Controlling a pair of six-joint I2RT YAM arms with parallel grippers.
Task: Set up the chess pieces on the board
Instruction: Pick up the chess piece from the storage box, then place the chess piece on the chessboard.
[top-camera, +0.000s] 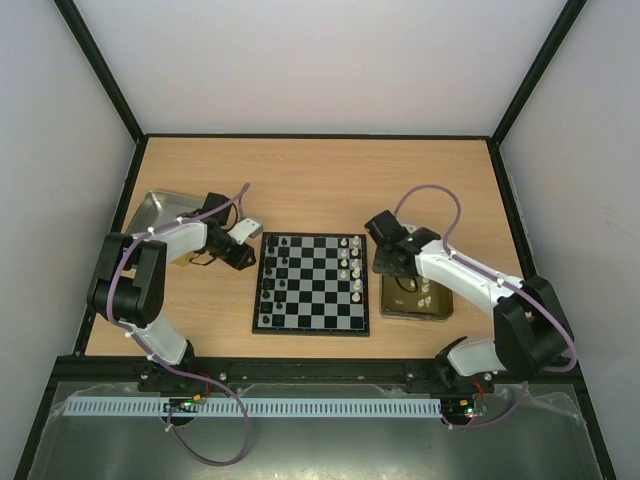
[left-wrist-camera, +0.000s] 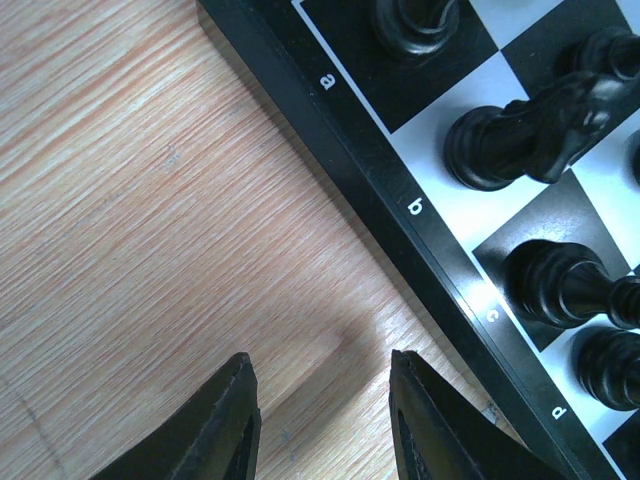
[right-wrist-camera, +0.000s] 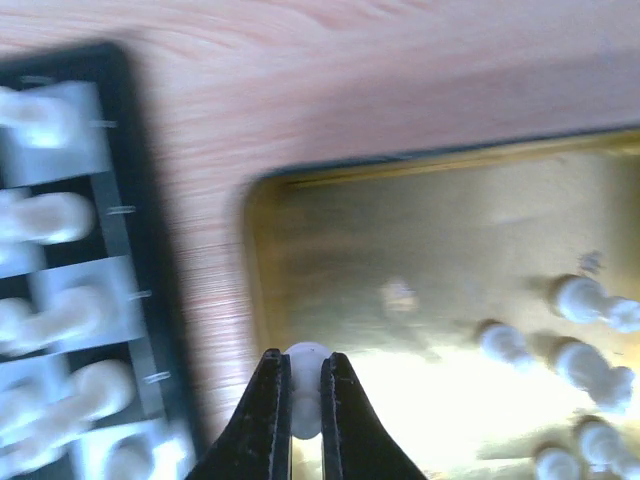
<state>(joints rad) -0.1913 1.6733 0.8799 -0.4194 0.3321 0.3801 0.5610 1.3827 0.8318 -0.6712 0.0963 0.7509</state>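
The board (top-camera: 310, 331) lies mid-table between the arms. Black chess pieces (top-camera: 272, 270) stand along its left side and white ones (top-camera: 352, 262) along its right. My right gripper (top-camera: 392, 268) hangs over the far-left corner of the gold tray (top-camera: 440, 312). In the right wrist view this gripper (right-wrist-camera: 305, 375) is shut on a white piece (right-wrist-camera: 305, 358), lifted above the tray floor (right-wrist-camera: 400, 230). My left gripper (left-wrist-camera: 322, 372) is open and empty over bare wood. It sits just left of the board's rim (left-wrist-camera: 350, 170), beside black pieces (left-wrist-camera: 520, 130).
Several loose white pieces (right-wrist-camera: 580, 300) lie in the gold tray to the right of the held one. A plain silver tray (top-camera: 155, 210) sits at the back left behind the left arm. Black frame posts and white walls enclose the table.
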